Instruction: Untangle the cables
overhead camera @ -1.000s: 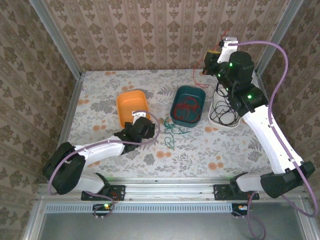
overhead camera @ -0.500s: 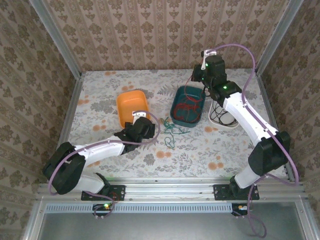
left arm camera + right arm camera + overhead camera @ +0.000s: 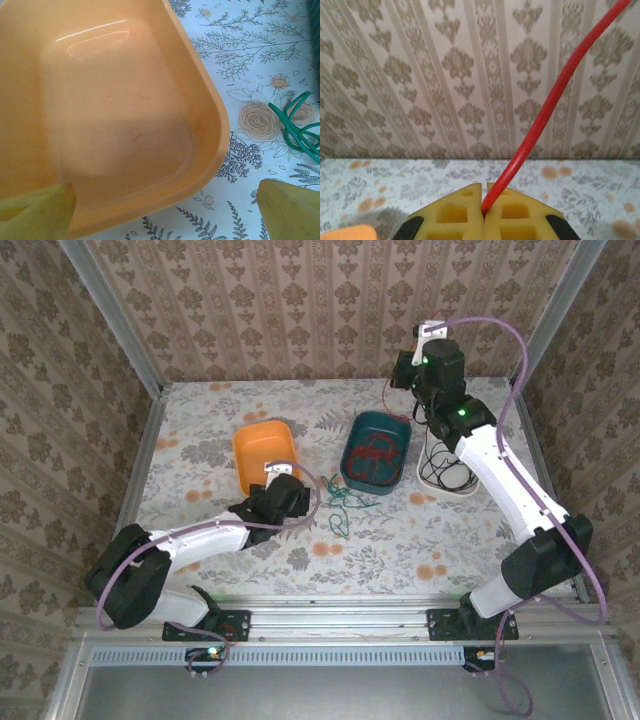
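Note:
My right gripper (image 3: 484, 200) is shut on the end of a red cable (image 3: 550, 105), which rises away between the yellow pads. From above, the right gripper (image 3: 399, 379) hangs over the far end of the teal tray (image 3: 352, 436). The red cable (image 3: 373, 453) hangs from it in a loose curve at that tray's far right corner, and red cable lies coiled in that tray. A green cable (image 3: 346, 503) lies loose on the tablecloth in front of the teal tray. Black cable (image 3: 446, 471) is coiled in a white tray (image 3: 429, 489). My left gripper (image 3: 167, 215) stands open at the orange tray's (image 3: 125, 115) near corner, with green cable (image 3: 297, 127) to its right.
The orange tray (image 3: 250, 443) is empty and lies left of the teal one. Patterned walls and metal frame posts close in the back and sides. Thick purple arm cables loop beside both arms.
The right arm has moved a little left and down over the teal tray's far end, carrying the red cable end. The left arm has stayed still.

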